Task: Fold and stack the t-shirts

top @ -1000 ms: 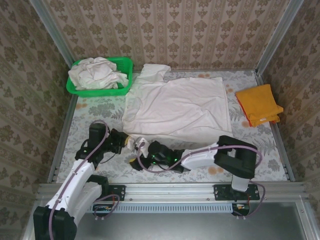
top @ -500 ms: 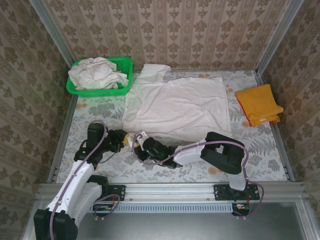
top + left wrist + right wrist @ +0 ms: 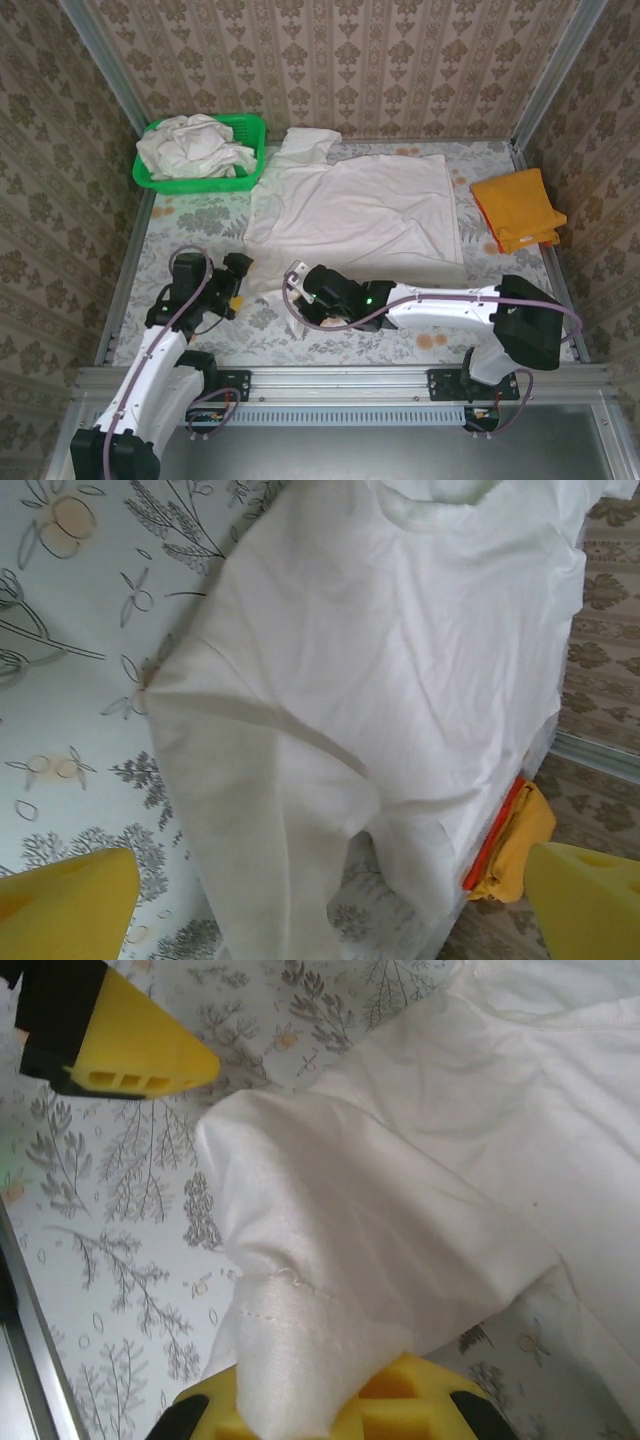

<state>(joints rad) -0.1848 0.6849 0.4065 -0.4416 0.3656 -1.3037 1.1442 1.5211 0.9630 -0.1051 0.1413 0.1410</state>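
Observation:
An off-white t-shirt (image 3: 360, 215) lies spread flat in the middle of the table, collar toward the left. My right gripper (image 3: 298, 283) is at its near left corner, shut on the sleeve hem (image 3: 300, 1360), which drapes over the lower yellow finger (image 3: 400, 1400). My left gripper (image 3: 237, 285) stands open just left of that corner, its yellow fingertips (image 3: 65, 905) wide apart with nothing between them and the shirt (image 3: 400, 650) ahead. A folded orange t-shirt (image 3: 515, 210) rests at the far right. More crumpled off-white t-shirts (image 3: 195, 145) fill the basket.
The green plastic basket (image 3: 250, 128) stands at the far left corner. Metal rails run along the table's left and right edges and papered walls close it in. Bare flowered tablecloth (image 3: 190, 215) shows left of the spread shirt.
My left gripper has opened, let go of the sleeve and drawn back a little to the left. My right gripper has shut on that sleeve, and its arm has stretched out.

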